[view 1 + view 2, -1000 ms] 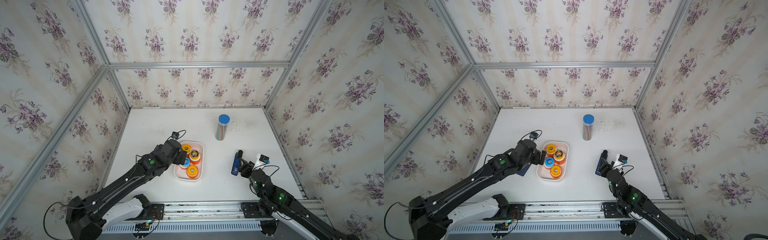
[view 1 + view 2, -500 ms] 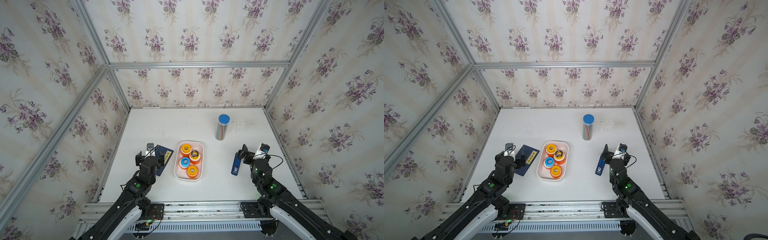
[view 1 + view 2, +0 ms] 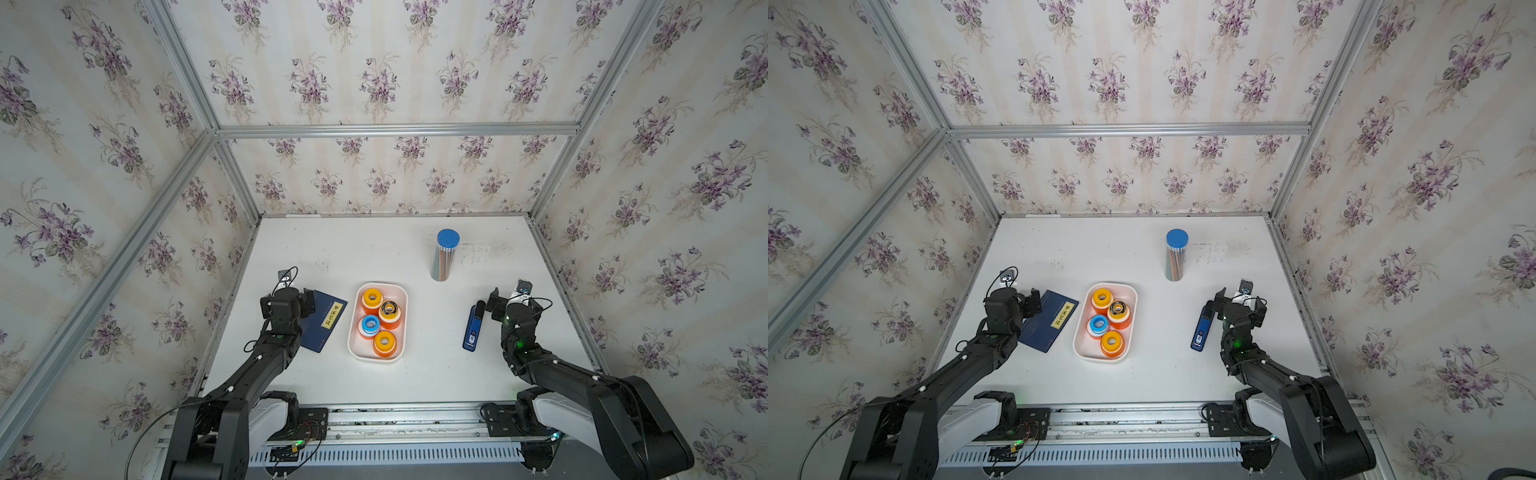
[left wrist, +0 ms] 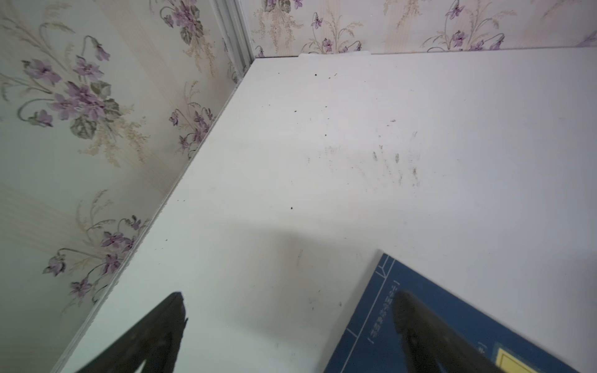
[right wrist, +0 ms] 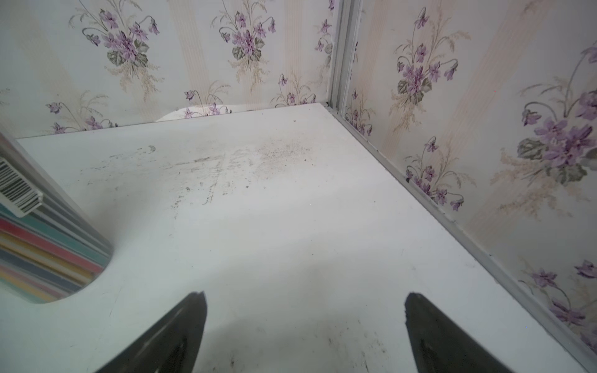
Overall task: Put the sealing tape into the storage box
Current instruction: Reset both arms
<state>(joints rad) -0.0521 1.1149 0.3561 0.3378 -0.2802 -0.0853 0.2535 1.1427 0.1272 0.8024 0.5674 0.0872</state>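
Stock: tape rolls (image 3: 384,343) stacked upright inside box (image 3: 398,291); box lay between tools, nearer left tool (image 4: 289,295); left tool and right tool (image 5: 305,294) both released, empty.

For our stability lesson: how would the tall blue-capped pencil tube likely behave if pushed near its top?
Standing upright, tall and narrow, the pencil tube probably tips easily. Being round, it would likely roll once down.

Bench (image 3: 365,253): white, scuffed toward the back. Navy booklet (image 3: 322,332) with a yellow label lies flat, left of centre. Blue-and-black bar (image 3: 471,332) lies flat on the right side. Clear pencil tube (image 3: 443,259) with a blue cap stands upright, further back. Floral wallpaper (image 3: 374,75) all round.
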